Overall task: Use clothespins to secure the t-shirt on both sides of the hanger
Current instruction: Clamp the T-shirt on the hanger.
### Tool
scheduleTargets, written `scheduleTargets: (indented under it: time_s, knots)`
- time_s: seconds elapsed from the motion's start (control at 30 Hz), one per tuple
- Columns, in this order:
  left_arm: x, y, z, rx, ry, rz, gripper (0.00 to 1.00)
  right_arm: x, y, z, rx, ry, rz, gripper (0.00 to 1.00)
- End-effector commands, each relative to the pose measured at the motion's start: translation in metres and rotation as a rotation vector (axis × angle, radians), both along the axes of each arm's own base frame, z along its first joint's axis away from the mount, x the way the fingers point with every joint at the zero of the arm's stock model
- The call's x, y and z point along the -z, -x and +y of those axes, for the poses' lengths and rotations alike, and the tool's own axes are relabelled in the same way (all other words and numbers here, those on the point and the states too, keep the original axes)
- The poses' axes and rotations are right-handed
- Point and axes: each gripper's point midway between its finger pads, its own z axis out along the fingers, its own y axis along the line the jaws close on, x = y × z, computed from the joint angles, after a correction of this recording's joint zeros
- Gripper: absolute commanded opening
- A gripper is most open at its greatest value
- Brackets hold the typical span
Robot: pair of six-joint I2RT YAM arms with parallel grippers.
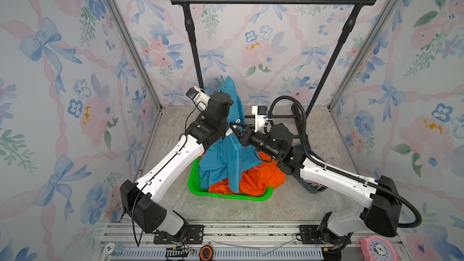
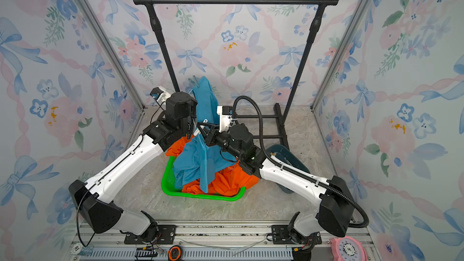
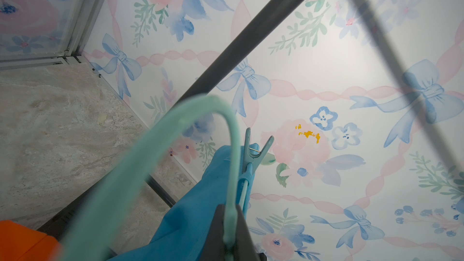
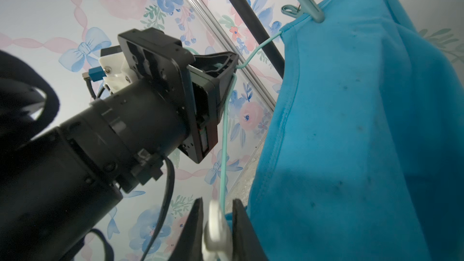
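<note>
Now, teal peg [image 4: 307, 2] on blue tee [image 4: 351, 121], L tool [image 3: 229, 212] clamps hanger [image 3: 208, 102], R tool [image 4: 217, 210] grips white peg [image 4: 216, 230].

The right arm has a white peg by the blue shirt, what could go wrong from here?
The white plastic clothespin in the right gripper sits beside the mint-green wire hanger, so it may clamp cloth alone. The blue t-shirt hangs bunched under one teal plastic clothespin and could slip. The left gripper is close and may bump it.

Teal clothespin [image 3: 251, 155] on blue t-shirt [image 3: 195, 207], hanger [image 3: 160, 141] alongside
</note>
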Motion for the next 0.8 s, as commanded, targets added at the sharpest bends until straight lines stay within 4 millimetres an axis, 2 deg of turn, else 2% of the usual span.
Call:
scheduleTargets:
  time_s: [0.0,0.5,0.6,0.77]
  knots:
    - [-0.014,-0.002,0.006,-0.025,0.016,-0.031,0.00,-0.010,0.005,-0.003,0.015,-0.022,-0.048,0.14]
    - [-0.014,-0.003,0.009,-0.036,0.016,-0.031,0.00,-0.004,0.017,-0.008,0.059,0.008,-0.123,0.11]
    - [-0.012,-0.003,0.009,-0.033,0.015,-0.027,0.00,-0.009,0.017,-0.008,0.064,0.005,-0.131,0.11]
    - [-0.006,-0.003,0.009,-0.035,0.023,-0.018,0.00,-0.029,0.017,-0.012,0.074,0.008,-0.168,0.09]
